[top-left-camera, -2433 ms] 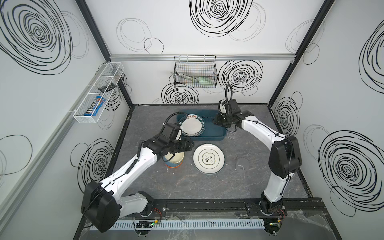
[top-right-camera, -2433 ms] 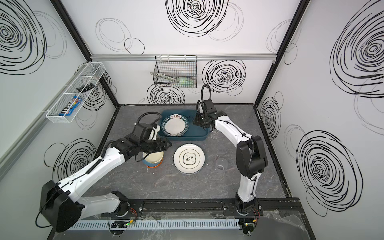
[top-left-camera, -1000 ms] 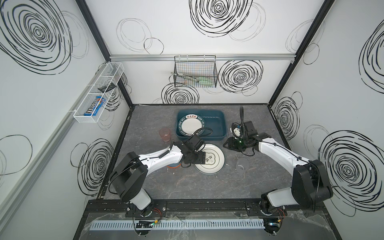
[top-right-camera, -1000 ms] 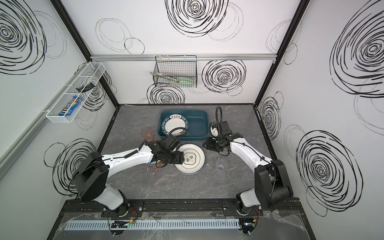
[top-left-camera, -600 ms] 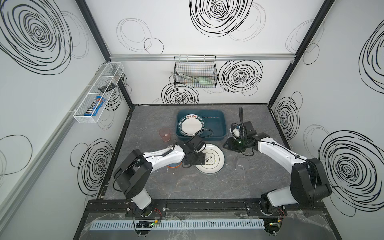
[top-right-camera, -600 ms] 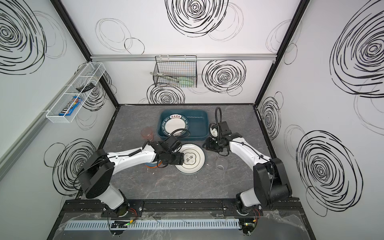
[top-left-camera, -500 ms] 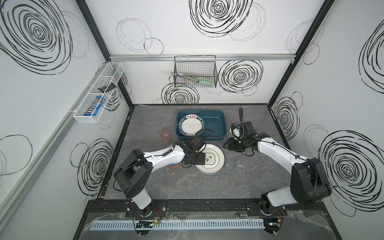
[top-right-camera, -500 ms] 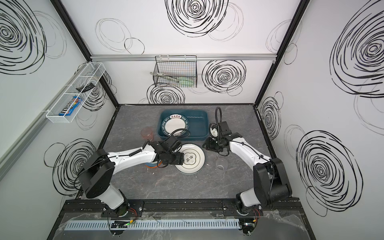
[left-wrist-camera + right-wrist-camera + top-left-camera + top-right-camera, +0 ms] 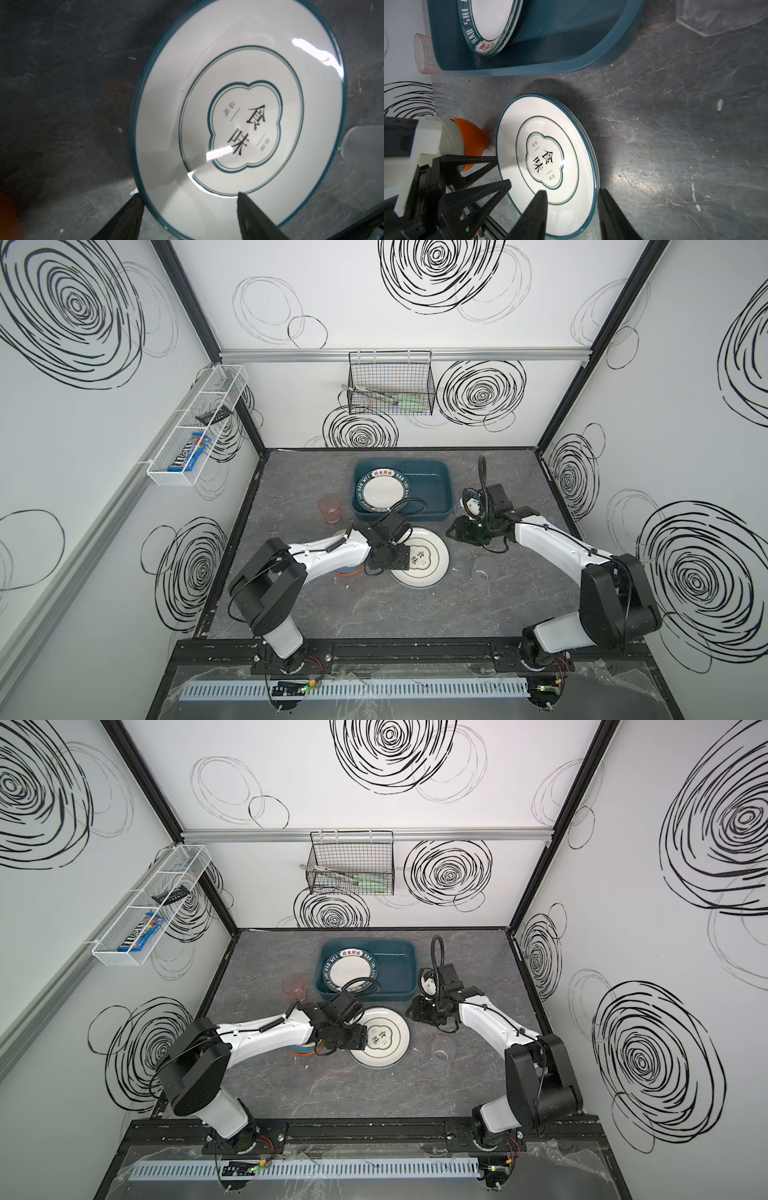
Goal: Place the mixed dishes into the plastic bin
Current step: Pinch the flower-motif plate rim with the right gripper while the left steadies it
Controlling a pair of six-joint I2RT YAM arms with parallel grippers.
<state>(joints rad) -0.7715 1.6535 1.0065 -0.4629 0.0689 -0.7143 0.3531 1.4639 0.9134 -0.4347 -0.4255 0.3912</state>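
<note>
I see the plate (image 9: 430, 562) lying on the surface (image 9: 374, 614) just beside the bin (image 9: 428, 489), outside it. The left jaws spread wide across its rim; the right jaws stand apart astride the opposite rim.

In both top views the left arm (image 9: 328, 556) covers most of the nested bowls (image 9: 348, 571). The right wrist view crops the plate (image 9: 488, 18) lying in the bin (image 9: 571, 52). In the left wrist view, the clear tumbler (image 9: 365, 143) is blurred and cut off.
</note>
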